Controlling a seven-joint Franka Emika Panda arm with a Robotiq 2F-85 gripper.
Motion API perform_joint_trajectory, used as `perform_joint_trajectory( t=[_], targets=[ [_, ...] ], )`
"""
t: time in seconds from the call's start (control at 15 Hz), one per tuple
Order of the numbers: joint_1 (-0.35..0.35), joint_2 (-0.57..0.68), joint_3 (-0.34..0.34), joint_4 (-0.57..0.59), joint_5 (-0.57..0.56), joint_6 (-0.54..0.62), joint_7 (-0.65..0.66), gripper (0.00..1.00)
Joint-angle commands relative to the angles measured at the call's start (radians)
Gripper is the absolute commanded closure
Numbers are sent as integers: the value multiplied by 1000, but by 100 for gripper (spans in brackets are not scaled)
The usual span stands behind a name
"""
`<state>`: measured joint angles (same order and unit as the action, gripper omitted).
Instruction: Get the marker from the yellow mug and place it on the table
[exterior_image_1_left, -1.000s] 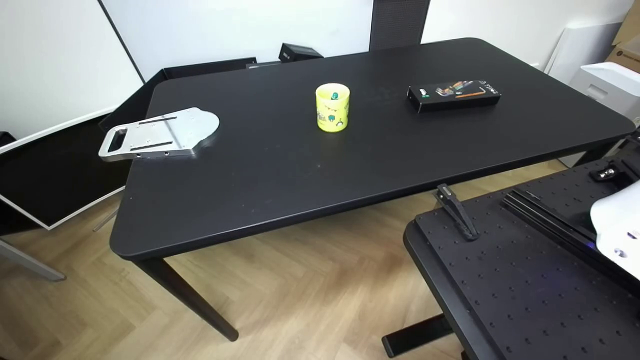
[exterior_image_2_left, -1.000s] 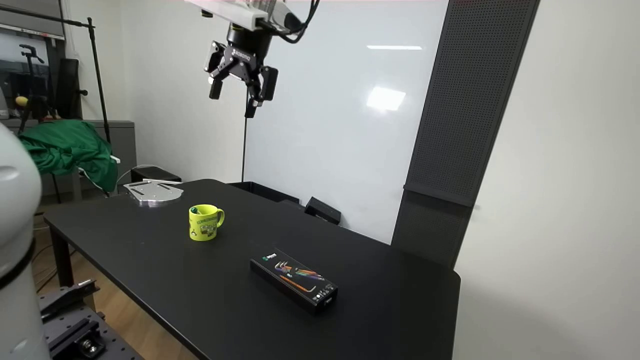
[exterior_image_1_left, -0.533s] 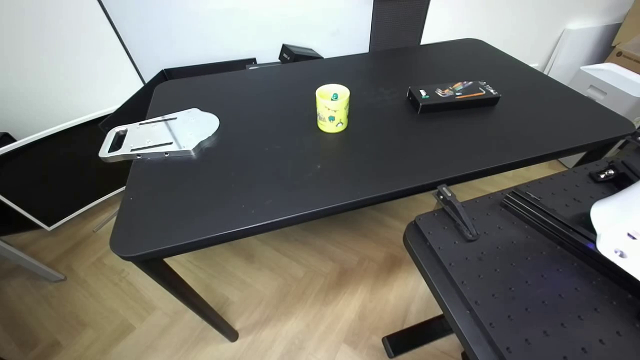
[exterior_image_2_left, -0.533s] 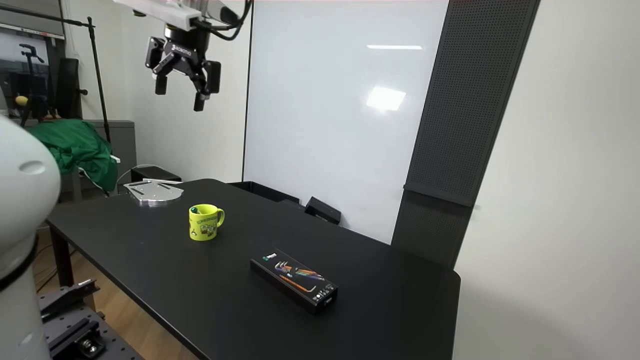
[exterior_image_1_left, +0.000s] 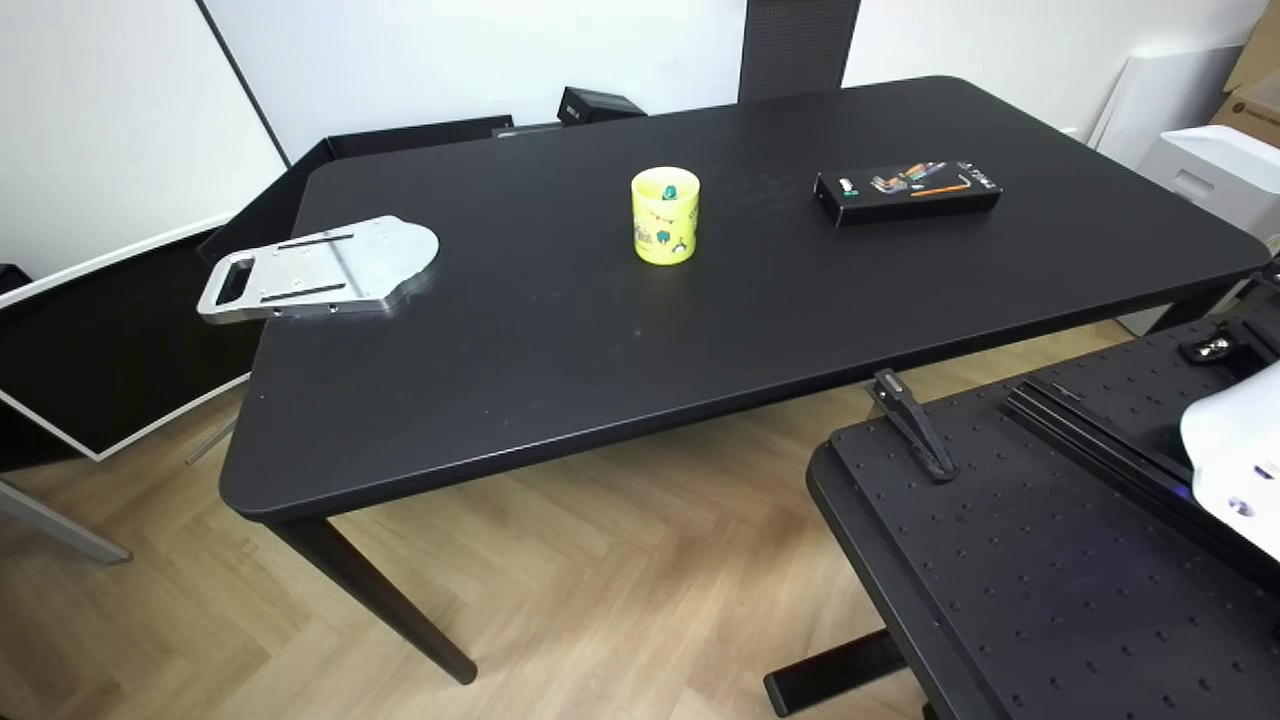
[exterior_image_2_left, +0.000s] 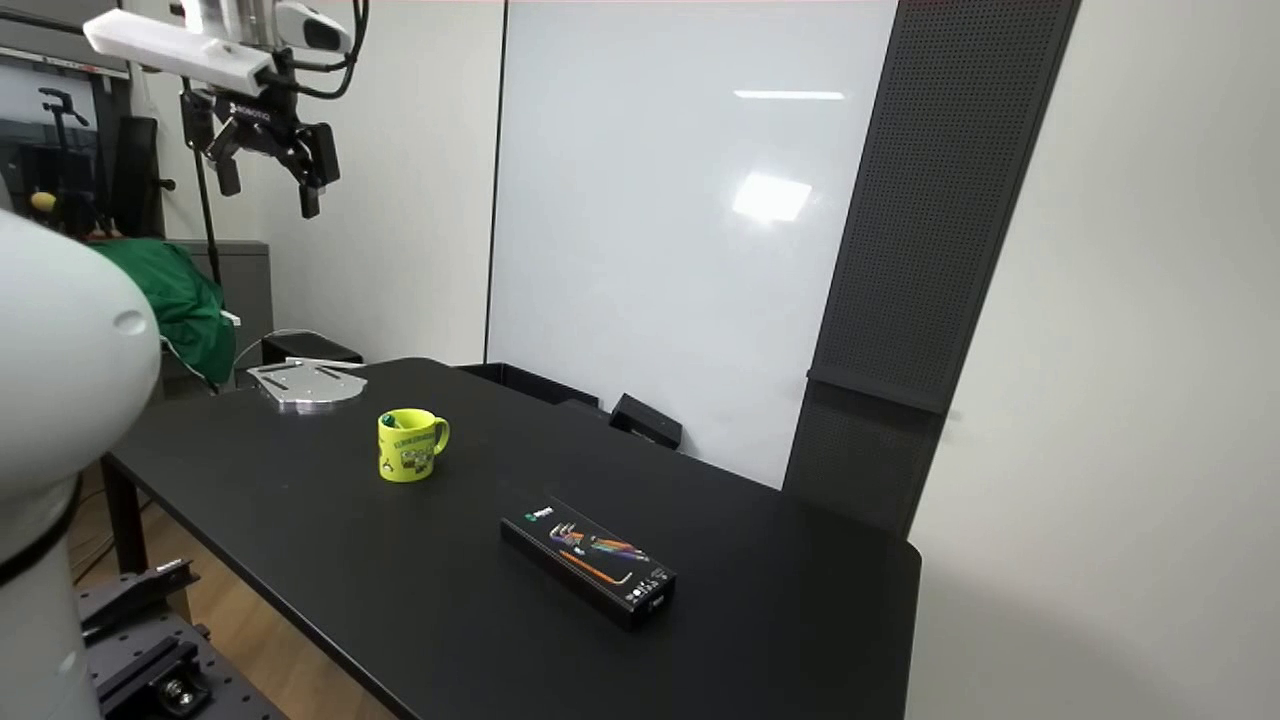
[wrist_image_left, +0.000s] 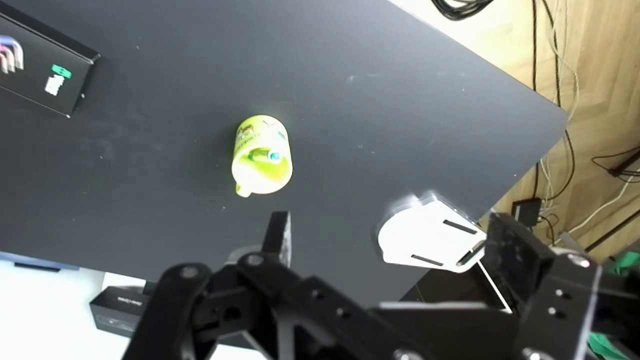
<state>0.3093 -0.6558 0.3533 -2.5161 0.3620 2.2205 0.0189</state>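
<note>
The yellow mug (exterior_image_1_left: 650, 238) stands upright on the black table (exterior_image_1_left: 560, 340). It also shows in an exterior view (exterior_image_2_left: 408, 460) and in the wrist view (wrist_image_left: 262, 131). The marker stands inside the mug; only its green end (exterior_image_1_left: 669, 192) shows above or within the rim in both exterior views (exterior_image_2_left: 389, 420). In the wrist view the marker (wrist_image_left: 270, 156) leans inside the mug, its lower part hidden. My gripper (exterior_image_2_left: 270, 202) is open and empty, high above the table. In the wrist view its fingers (wrist_image_left: 388, 217) are wide apart, with the mug ahead and left of them.
A silver metal plate (exterior_image_1_left: 330, 270) with a handle slot lies at a table edge, partly overhanging. A flat black box (exterior_image_1_left: 910, 195) with tool pictures lies on the table, apart from the mug. A black perforated bench (exterior_image_1_left: 1060, 560) stands beside the table.
My gripper has moved steadily left in an exterior view, staying high and open. The mug, marker, plate and box have not moved.
</note>
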Motion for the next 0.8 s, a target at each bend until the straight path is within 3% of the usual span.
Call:
perform_joint_trajectory(
  t=[0.0, 0.07, 0.13, 0.73],
  targets=[
    [30, 78, 74, 3, -39, 167, 98, 0],
    [27, 110, 95, 13, -63, 200, 125, 0],
    [60, 68, 34, -1, -53, 149, 74, 0],
    [63, 120, 60, 3, -77, 204, 103, 0]
  ],
)
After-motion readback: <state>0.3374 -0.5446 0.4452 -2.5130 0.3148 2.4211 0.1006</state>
